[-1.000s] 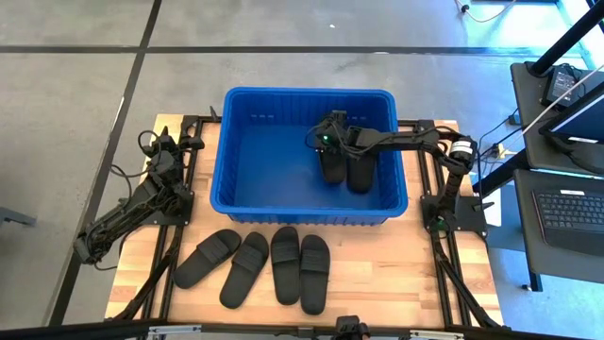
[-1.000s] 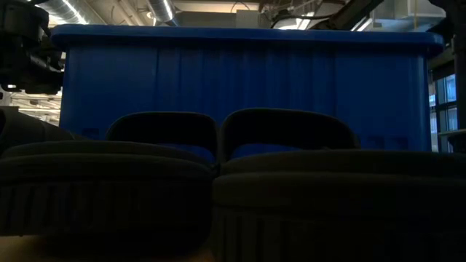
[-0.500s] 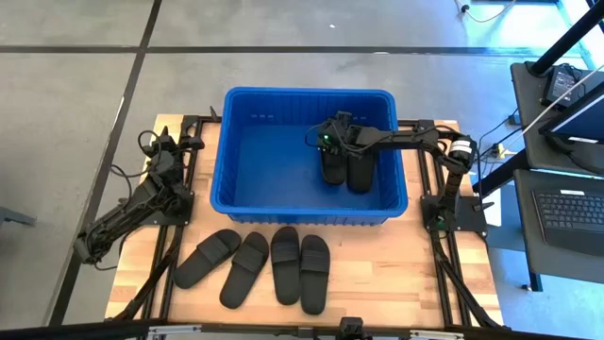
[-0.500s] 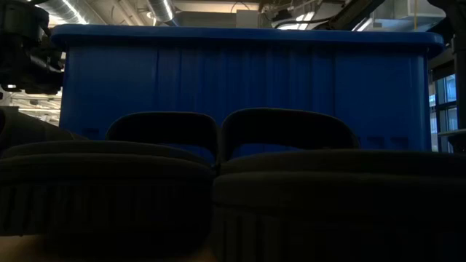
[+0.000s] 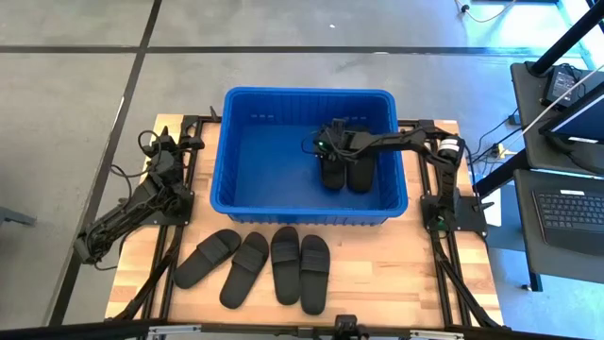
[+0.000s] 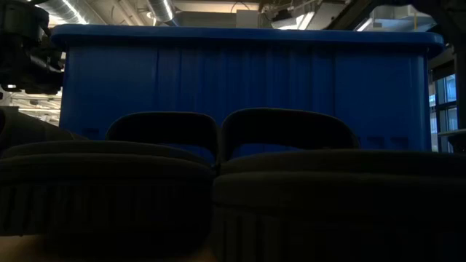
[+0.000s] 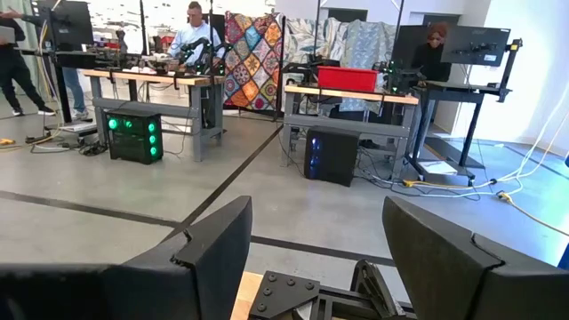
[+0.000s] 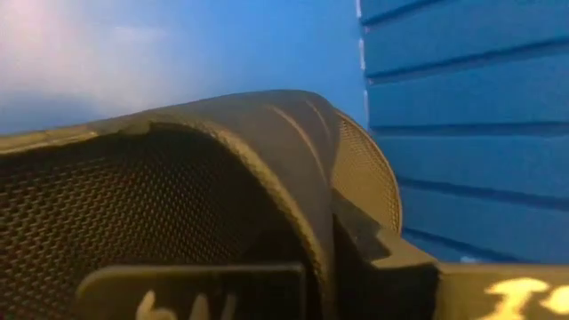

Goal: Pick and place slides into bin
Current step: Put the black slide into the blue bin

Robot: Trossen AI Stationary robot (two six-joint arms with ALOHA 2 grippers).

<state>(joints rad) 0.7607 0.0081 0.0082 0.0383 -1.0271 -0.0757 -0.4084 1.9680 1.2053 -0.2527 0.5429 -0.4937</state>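
Observation:
The blue bin (image 5: 236,179) stands at the table's far middle. Two black slides (image 5: 332,170) (image 5: 360,172) lie side by side on its floor, right of centre. My right gripper (image 5: 327,142) reaches into the bin from the right and sits over the far end of the left slide. The right wrist view is filled by a slide's strap (image 8: 267,151) against the bin's wall (image 8: 462,107), and no fingers show. Several more slides (image 5: 245,269) (image 5: 285,264) lie on the table before the bin. My left gripper (image 7: 316,213) is open and empty at the table's left.
The row of slides on the table runs along the near edge and fills the low view's front (image 6: 109,189) (image 6: 335,196), with the bin's wall (image 6: 240,73) behind. The bin's left half (image 5: 264,161) is bare floor. A desk with a laptop (image 5: 566,208) stands off to the right.
My right arm has drawn in toward the bin. Its gripper has shifted a little toward the near edge, over the left slide in the bin. The left slide in the bin has come down and slightly toward the near edge; the other slides lie as before.

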